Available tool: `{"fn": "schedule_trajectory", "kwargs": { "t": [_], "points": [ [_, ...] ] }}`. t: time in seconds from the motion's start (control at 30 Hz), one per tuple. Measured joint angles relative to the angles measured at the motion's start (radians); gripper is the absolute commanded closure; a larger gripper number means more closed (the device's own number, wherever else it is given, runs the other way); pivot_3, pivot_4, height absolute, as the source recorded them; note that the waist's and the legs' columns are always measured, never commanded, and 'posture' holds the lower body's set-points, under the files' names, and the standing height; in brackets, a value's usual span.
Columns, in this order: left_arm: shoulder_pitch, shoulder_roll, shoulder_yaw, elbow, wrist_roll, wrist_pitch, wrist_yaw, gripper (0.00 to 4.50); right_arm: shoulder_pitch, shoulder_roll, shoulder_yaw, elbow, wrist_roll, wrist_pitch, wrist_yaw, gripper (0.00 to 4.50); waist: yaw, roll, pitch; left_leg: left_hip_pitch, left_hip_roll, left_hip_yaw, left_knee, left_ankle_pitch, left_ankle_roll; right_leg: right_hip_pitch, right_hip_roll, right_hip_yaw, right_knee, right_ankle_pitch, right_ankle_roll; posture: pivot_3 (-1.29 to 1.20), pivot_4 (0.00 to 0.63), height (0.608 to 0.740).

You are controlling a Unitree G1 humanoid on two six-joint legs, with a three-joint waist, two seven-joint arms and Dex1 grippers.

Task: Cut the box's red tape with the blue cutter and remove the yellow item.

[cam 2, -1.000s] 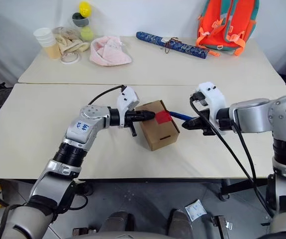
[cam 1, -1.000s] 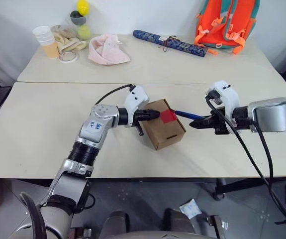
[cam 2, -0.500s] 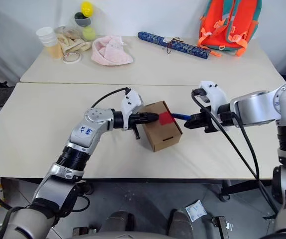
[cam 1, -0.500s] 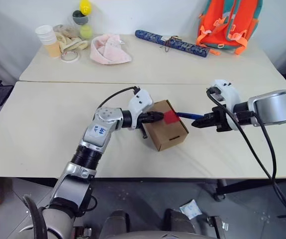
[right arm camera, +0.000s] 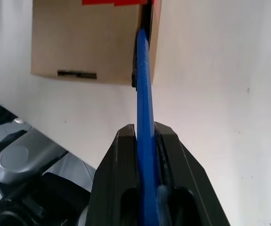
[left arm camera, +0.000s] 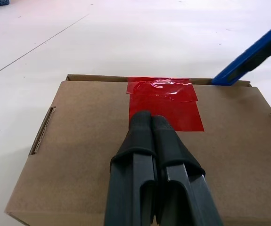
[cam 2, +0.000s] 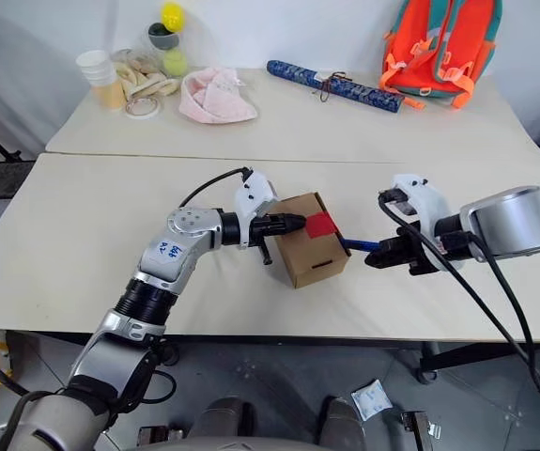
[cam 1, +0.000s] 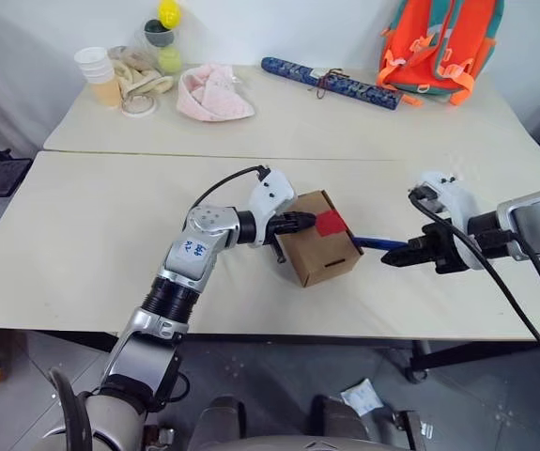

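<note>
Two pale tables (cam 1: pixel 82 235) pushed together, grey floor below. Box (cam 1: pixel 321 249) near front edge; left gripper (left arm camera: pixel 148 123) clenched empty against red tape (left arm camera: pixel 166 102); right gripper (right arm camera: pixel 145 136) grasping blue cutter (right arm camera: pixel 144 89).

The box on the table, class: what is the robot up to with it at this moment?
The left gripper, shut, presses its fingertips on the top of the box at the red tape. The right gripper is shut on the blue cutter, whose tip sits at the box's right edge beside the tape.
</note>
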Motion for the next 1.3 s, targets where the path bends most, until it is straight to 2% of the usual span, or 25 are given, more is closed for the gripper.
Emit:
{"fn": "schedule_trajectory", "kwargs": {
  "t": [0.17, 0.33, 0.47, 0.57, 0.63, 0.7, 0.83, 1.0, 1.1, 1.3],
  "points": [
    [0.002, 0.000, 0.000, -0.002, 0.000, -0.004, -0.001, 4.50, 0.013, -0.104, -0.010, -0.039, 0.004, -0.019, 0.064, 4.39, 0.000, 0.000, 0.000, 0.000, 0.000, 0.000, 0.000, 0.000, 0.000, 0.000, 0.000, 0.000, -0.001, 0.000, 0.000, 0.00, 0.150, 0.740],
    [-0.004, 0.018, 0.001, 0.007, -0.006, -0.027, -0.035, 4.50, 0.047, -0.228, -0.114, -0.062, 0.009, -0.042, 0.182, 4.39, -0.002, 0.000, 0.000, 0.000, 0.000, 0.000, 0.000, -0.001, 0.000, 0.000, 0.000, 0.000, -0.001, 0.000, 0.000, 0.00, 0.150, 0.740],
    [-0.023, 0.042, 0.006, 0.041, -0.021, -0.046, -0.086, 4.50, 0.173, -0.286, -0.250, -0.069, 0.012, -0.090, 0.232, 4.39, -0.005, 0.000, 0.000, 0.000, 0.000, 0.000, 0.000, -0.001, 0.000, 0.000, 0.000, 0.000, -0.001, 0.000, 0.000, 0.00, 0.150, 0.740],
    [-0.032, 0.049, 0.018, 0.065, -0.031, -0.067, -0.113, 4.50, 0.359, -0.266, -0.419, -0.060, -0.030, -0.147, 0.217, 4.39, -0.005, 0.000, 0.000, -0.001, 0.000, 0.001, 0.001, -0.001, 0.000, 0.000, 0.000, 0.000, -0.001, 0.000, 0.000, 0.00, 0.150, 0.740],
    [-0.034, 0.053, 0.028, 0.083, -0.046, -0.077, -0.131, 4.50, 0.469, -0.196, -0.531, -0.067, -0.124, -0.186, 0.247, 4.39, -0.005, -0.001, 0.000, -0.001, 0.000, 0.001, 0.001, -0.001, 0.000, 0.000, 0.000, 0.000, -0.001, 0.001, 0.001, 0.00, 0.150, 0.740],
    [-0.036, 0.057, 0.035, 0.092, -0.057, -0.082, -0.145, 4.50, 0.578, -0.111, -0.598, -0.092, -0.289, -0.267, 0.312, 4.39, -0.004, -0.001, 0.000, -0.001, 0.000, 0.001, 0.001, -0.001, 0.000, 0.000, 0.000, 0.000, 0.000, 0.001, 0.001, 0.00, 0.150, 0.740],
    [-0.039, 0.059, 0.041, 0.102, -0.067, -0.088, -0.159, 4.50, 0.719, 0.053, -0.566, -0.084, -0.681, -0.541, 0.461, 4.39, -0.006, 0.000, 0.000, -0.001, 0.000, 0.001, 0.002, -0.001, 0.000, 0.000, 0.000, 0.000, -0.001, 0.002, 0.002, 0.00, 0.150, 0.740],
    [-0.044, 0.064, 0.053, 0.122, -0.083, -0.083, -0.165, 4.50, 0.716, 0.199, -0.435, 0.095, -1.097, -0.877, 0.658, 4.39, -0.016, 0.000, 0.000, -0.001, 0.000, 0.001, 0.002, -0.001, 0.000, 0.000, 0.000, 0.000, -0.001, 0.002, 0.002, 0.00, 0.150, 0.740],
    [-0.044, 0.082, 0.059, 0.123, -0.097, -0.075, -0.180, 4.50, 0.684, 0.286, -0.420, 0.217, -1.206, -0.989, 0.747, 3.42, -0.026, 0.001, 0.000, -0.001, 0.000, 0.001, 0.001, -0.001, 0.000, 0.000, 0.000, 0.000, -0.001, 0.002, 0.002, 0.00, 0.150, 0.740],
    [-0.043, 0.141, 0.110, 0.115, -0.126, -0.063, -0.203, 4.50, 0.738, 0.264, -0.476, 0.251, -1.304, -1.040, 0.934, 1.35, -0.028, 0.002, 0.001, -0.001, 0.000, 0.001, 0.001, -0.001, 0.000, 0.000, 0.000, 0.000, -0.001, 0.002, 0.002, 0.00, 0.150, 0.740]
  ]
}}
